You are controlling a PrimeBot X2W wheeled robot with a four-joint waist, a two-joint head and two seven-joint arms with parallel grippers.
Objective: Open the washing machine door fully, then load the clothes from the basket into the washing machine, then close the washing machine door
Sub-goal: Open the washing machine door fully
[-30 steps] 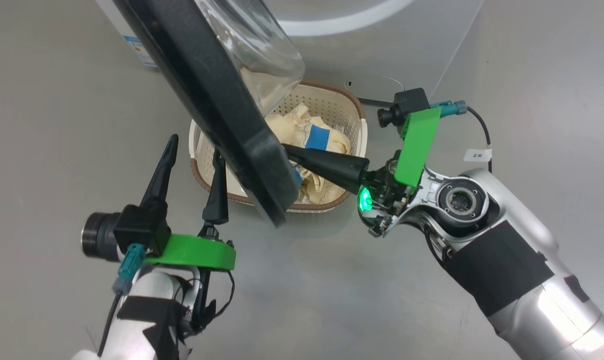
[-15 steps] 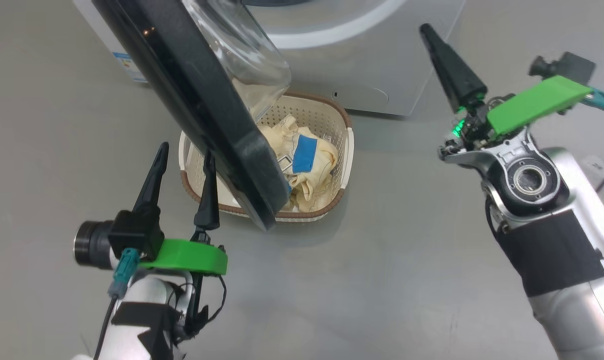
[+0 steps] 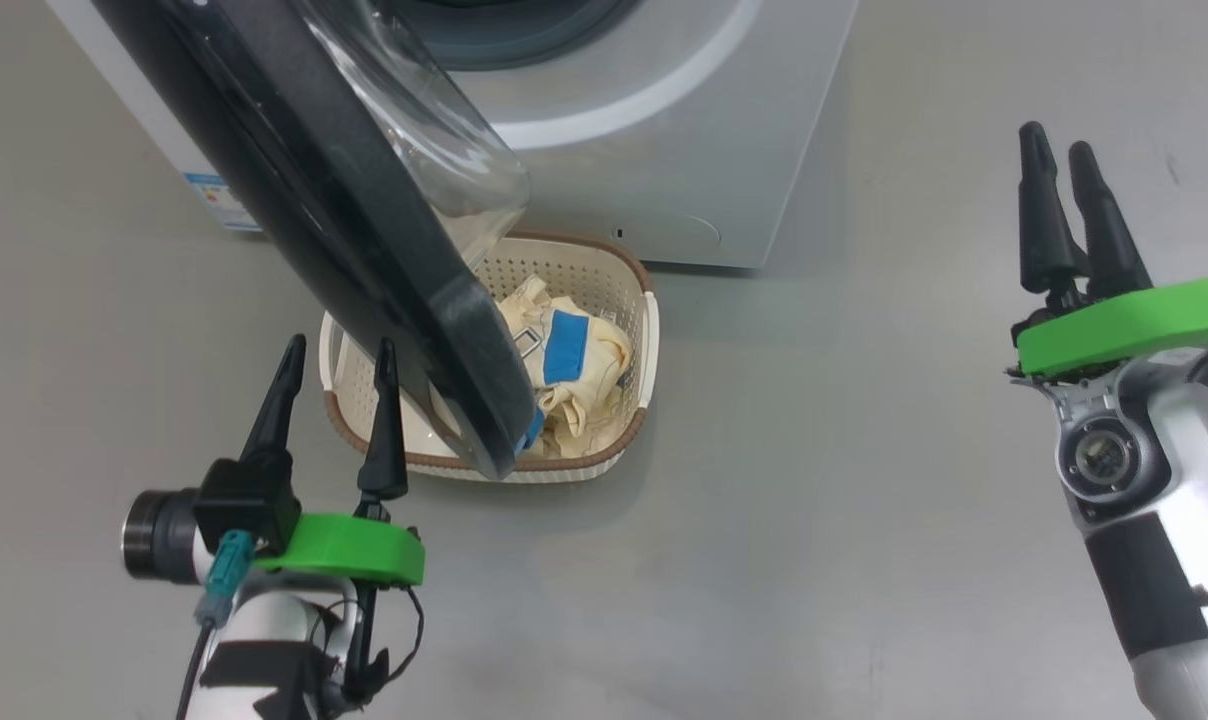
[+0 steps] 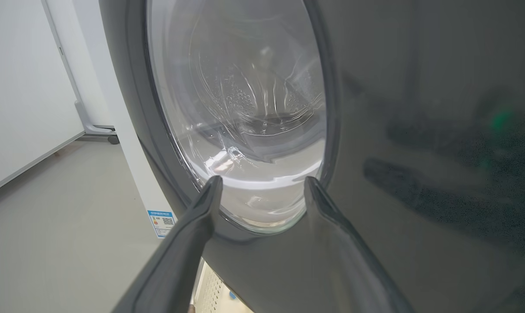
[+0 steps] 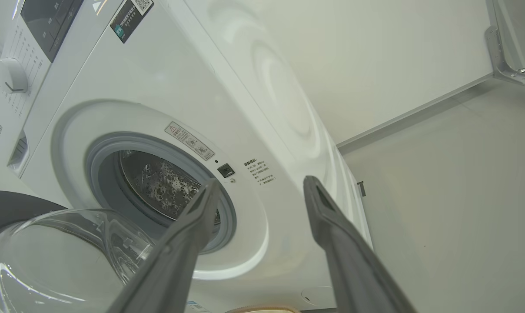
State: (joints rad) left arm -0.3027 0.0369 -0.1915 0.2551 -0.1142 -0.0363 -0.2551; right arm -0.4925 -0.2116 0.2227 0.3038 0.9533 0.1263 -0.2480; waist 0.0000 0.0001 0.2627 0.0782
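Two long, tapered dark fingers (image 3: 276, 400) are borne by the left gripper (image 3: 339, 347), and a like pair by the right gripper (image 3: 1056, 140). Behind each a bright green plastic bracket (image 3: 354, 548) is fitted. A black wrist camera (image 3: 159, 520) with a round lens barrel is mounted on the left, joined by a teal connector (image 3: 222, 565) and a black cable (image 3: 192, 665). The forearms (image 3: 1184, 440) are finished in pale silver and wrapped with black bands (image 3: 1149, 585). A round port (image 3: 1097, 457) is set in the right wrist housing.

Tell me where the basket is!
In the head view, the basket sits on the floor before the washing machine, partly under the open door.
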